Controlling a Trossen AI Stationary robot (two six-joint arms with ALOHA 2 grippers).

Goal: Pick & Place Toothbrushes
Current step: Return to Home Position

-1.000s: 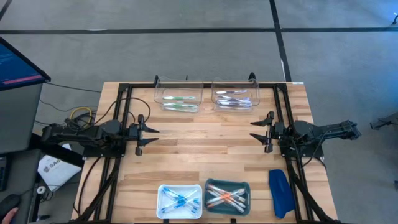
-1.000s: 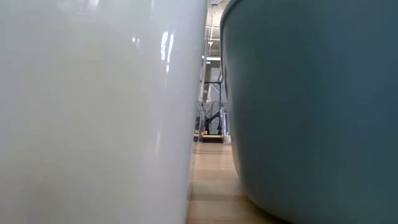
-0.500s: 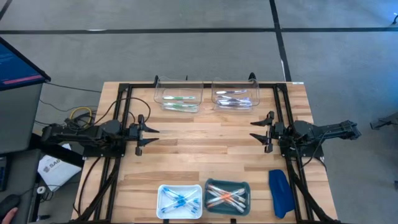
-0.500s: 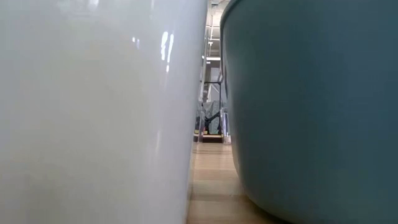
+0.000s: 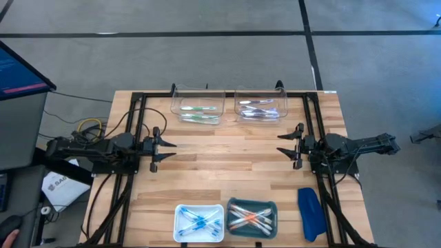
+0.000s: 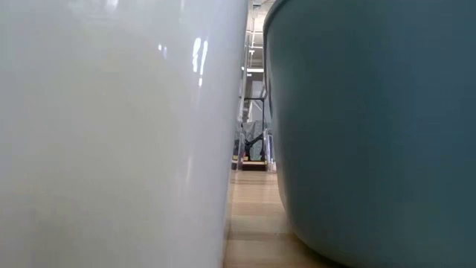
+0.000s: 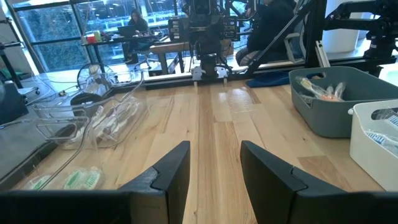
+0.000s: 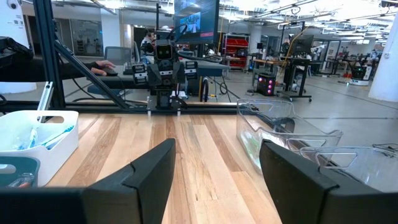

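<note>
High view: the plank-grained wooden table (image 5: 227,172) carries four bins. At 12 o'clock stand two thin-walled plastic ones, the left clear bin (image 5: 173,103) and the right clear bin (image 5: 284,103). At 6 o'clock are a glossy white bin (image 5: 178,222) and a matte teal bin (image 5: 274,217). Slim, stick-shaped toothbrushes (image 5: 198,110) lie inside all four. The left hand (image 5: 170,149) at 9 o'clock and the right hand (image 5: 281,145) at 3 o'clock have their fingers spread.

Low view: smooth white and teal walls fill the frame.

Wrist views: each hand's dark fingers gape over the planks.

Nothing has shifted since half a second ago.
</note>
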